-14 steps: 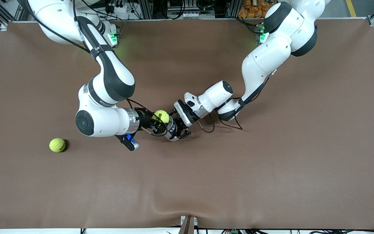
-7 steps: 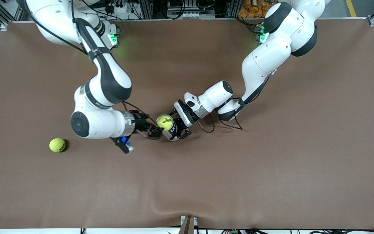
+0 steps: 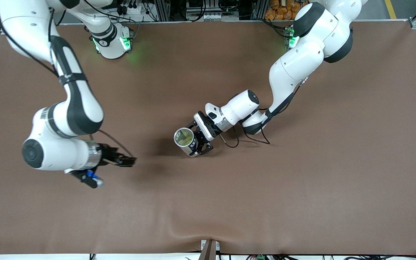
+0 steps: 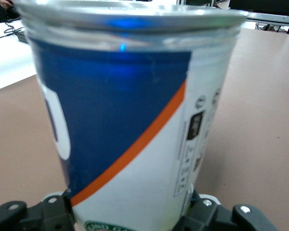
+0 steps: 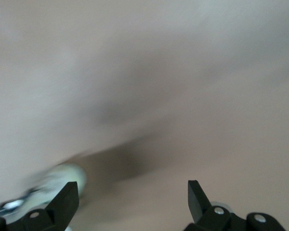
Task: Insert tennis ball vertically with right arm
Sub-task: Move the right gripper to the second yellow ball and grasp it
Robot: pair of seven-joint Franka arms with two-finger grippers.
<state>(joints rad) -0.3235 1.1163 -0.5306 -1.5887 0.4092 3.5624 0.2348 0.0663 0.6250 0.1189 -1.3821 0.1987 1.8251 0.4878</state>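
Note:
A white, blue and orange can [image 3: 190, 143] is held up off the table, its open mouth up. A yellow-green tennis ball [image 3: 183, 137] sits down inside it. My left gripper [image 3: 198, 139] is shut on the can's lower part; the can fills the left wrist view [image 4: 135, 120] between the left gripper's [image 4: 130, 216] fingers. My right gripper [image 3: 130, 161] is open and empty over bare table, toward the right arm's end from the can. In the right wrist view the right gripper [image 5: 132, 192] has nothing between its fingers.
The brown table cover [image 3: 265, 187] spreads all round. A blurred pale green shape [image 5: 62, 180] shows beside one right finger; I cannot tell what it is. The loose tennis ball seen earlier is hidden under the right arm [image 3: 60, 155].
The right gripper let go of the ball over the can and drew away toward the right arm's end. The ball dropped into the can. The left arm has not moved.

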